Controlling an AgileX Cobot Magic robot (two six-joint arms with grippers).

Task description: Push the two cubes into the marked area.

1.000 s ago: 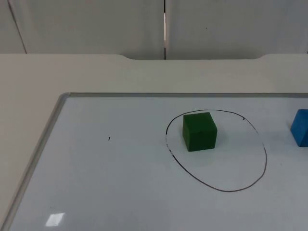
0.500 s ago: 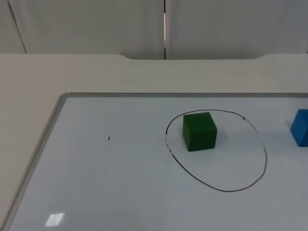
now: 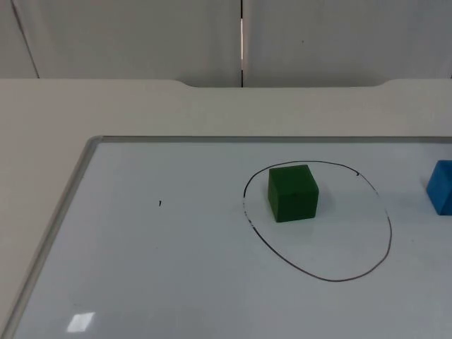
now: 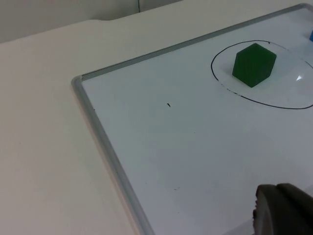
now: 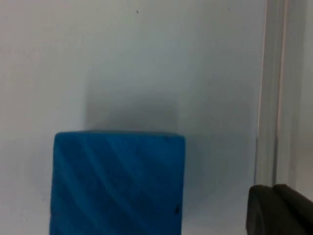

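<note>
Green cube (image 3: 292, 192), matte and sharp-edged, sitting upright inside the marked area (image 3: 367, 265), a hand-drawn black oval on the whiteboard (image 3: 176, 268); close to the oval's far-left arc, not touching the line. Same green cube seen corner-on from the left wrist view (image 4: 253, 64), darker on its shaded faces. Blue cube (image 3: 442, 186) well outside the oval to its right, cut off by the edge of the top view; up close in the right wrist view (image 5: 117, 182), bright blue with faint diagonal streaks across its face and perhaps a tiny dark speck near one edge. Whiteboard framed in grey metal, lying flat on the pale table (image 3: 141, 106). Small black pen mark (image 3: 159, 203) left of the oval. Left gripper (image 4: 283, 210) high over the whiteboard's near side, well apart from the green cube; right gripper (image 5: 281, 210) just beside the blue cube, near the frame. Jaws of both: closed.
</note>
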